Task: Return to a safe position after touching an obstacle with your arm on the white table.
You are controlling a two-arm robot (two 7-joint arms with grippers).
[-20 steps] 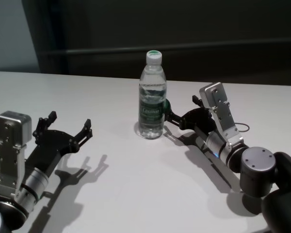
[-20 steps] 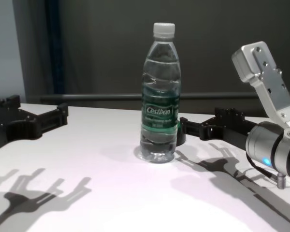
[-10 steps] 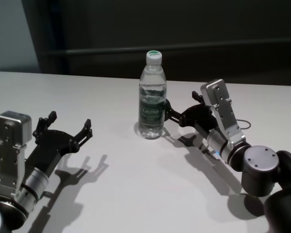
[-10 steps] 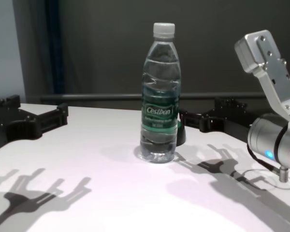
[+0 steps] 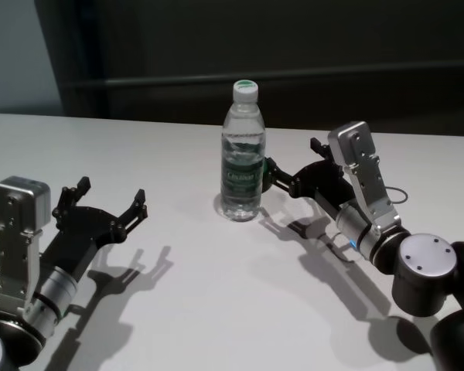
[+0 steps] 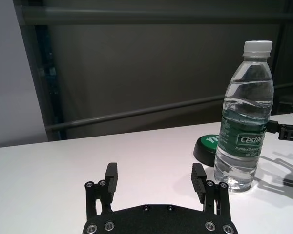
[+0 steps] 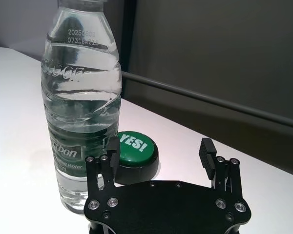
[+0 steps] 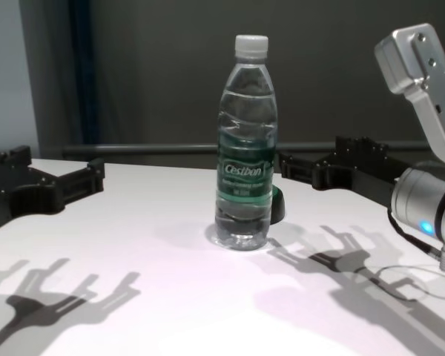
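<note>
Near the middle of the white table, the water bottle stands upright with its white cap on. Just to its right, the right gripper hangs above the tabletop with its jaws spread wide and nothing between them; one fingertip sits close beside the bottle's label, though contact cannot be judged. Behind the bottle lies a green button. Well to the left, the left gripper rests low, jaws likewise wide apart and holding nothing.
</note>
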